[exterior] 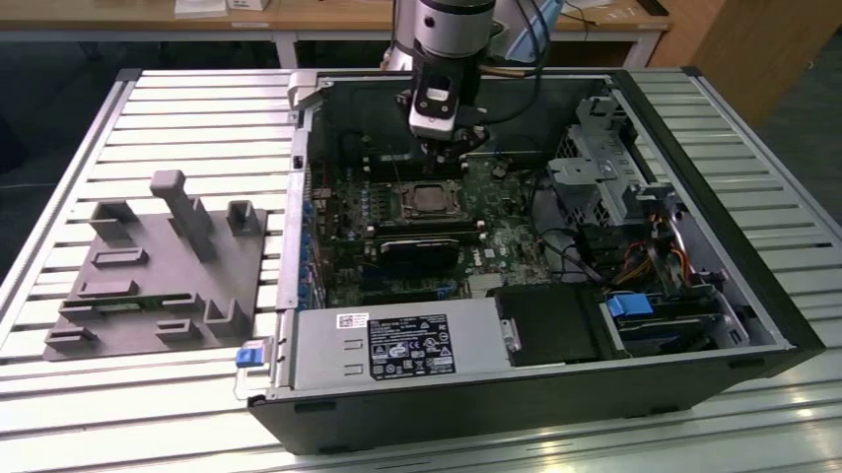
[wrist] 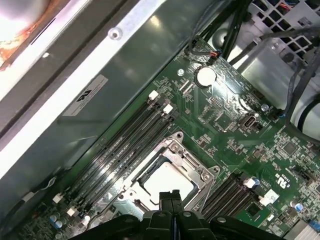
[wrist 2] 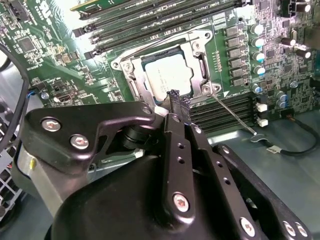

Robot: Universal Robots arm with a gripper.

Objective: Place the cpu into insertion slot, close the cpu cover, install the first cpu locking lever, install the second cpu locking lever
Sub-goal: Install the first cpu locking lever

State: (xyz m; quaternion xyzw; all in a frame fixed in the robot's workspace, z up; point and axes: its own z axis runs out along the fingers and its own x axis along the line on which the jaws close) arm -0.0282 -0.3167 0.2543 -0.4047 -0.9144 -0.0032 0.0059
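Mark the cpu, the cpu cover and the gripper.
cpu [wrist 2: 167, 75], second wrist view, middle of its silver face.
cpu cover [wrist: 189, 162], first wrist view, side bar of frame.
gripper [wrist: 170, 195], first wrist view, between its shut fingertips.

I saw the cpu [wrist 2: 167, 80] dull silver-grey, framed by the silvery cpu cover [wrist 2: 198, 60], on the green circuit board [wrist: 225, 115] with black memory slots [wrist: 120, 150]. My gripper [wrist 2: 176, 96] was black. The fixture block [exterior: 145, 286] was grey, the table [exterior: 197, 108] striped pale silver.
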